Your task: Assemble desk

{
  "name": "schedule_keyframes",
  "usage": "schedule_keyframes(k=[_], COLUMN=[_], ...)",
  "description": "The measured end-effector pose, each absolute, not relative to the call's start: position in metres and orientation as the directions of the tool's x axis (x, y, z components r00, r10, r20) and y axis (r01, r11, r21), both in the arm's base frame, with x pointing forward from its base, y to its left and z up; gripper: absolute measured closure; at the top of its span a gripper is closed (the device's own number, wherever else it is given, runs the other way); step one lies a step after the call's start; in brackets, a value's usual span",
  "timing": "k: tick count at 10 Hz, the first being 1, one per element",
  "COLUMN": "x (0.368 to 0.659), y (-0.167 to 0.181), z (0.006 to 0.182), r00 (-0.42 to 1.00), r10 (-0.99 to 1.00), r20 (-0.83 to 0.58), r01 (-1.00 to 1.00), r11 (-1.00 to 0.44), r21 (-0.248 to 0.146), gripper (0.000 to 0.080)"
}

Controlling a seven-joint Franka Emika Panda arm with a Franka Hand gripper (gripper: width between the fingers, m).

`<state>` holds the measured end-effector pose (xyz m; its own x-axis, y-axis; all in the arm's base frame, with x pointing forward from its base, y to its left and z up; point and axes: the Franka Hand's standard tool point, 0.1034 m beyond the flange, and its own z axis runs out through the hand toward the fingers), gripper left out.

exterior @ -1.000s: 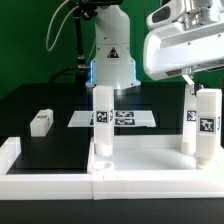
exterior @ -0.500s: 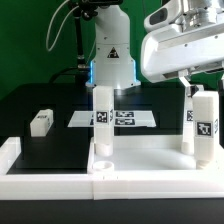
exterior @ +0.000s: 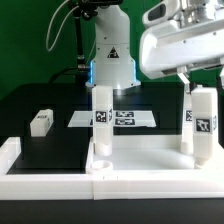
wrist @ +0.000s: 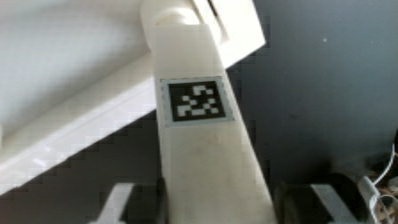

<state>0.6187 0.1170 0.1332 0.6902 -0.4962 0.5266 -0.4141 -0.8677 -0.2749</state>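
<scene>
Over the panel [exterior: 140,165], the gripper [wrist: 228,203] clamps an upright leg [exterior: 204,125]. Socket-fitting step, I reckon; next, open the gripper and let it go.

white panel [exterior: 145,160], upright legs [exterior: 101,120], loose leg [exterior: 40,122] aside

No words or numbers can be read: there is only a dark triangle sign [exterior: 113,53] on the robot base [exterior: 112,72], and black-and-white square tags on the marker board [exterior: 135,119], the loose leg at the left, the middle leg block, the held leg block and the upright leg behind it.
</scene>
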Motion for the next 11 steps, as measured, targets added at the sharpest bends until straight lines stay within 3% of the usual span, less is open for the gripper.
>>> schedule_keyframes(k=[8,9,10,11], x=[0.6205,0.6205,0.6205,0.6205], y=[0.1150,0.1150,0.1150,0.1150], z=[0.1337,0.1337,0.1337,0.1337], r00=[0.677,0.677,0.677,0.677], r10=[-0.494,-0.494,-0.494,-0.494], r20=[0.545,0.545,0.545,0.545], r01=[-0.420,-0.420,-0.420,-0.420], r11=[-0.868,-0.868,-0.868,-0.868], r21=[-0.265,-0.265,-0.265,-0.265], gripper=[0.0504,0.0266,0.0266,0.0185])
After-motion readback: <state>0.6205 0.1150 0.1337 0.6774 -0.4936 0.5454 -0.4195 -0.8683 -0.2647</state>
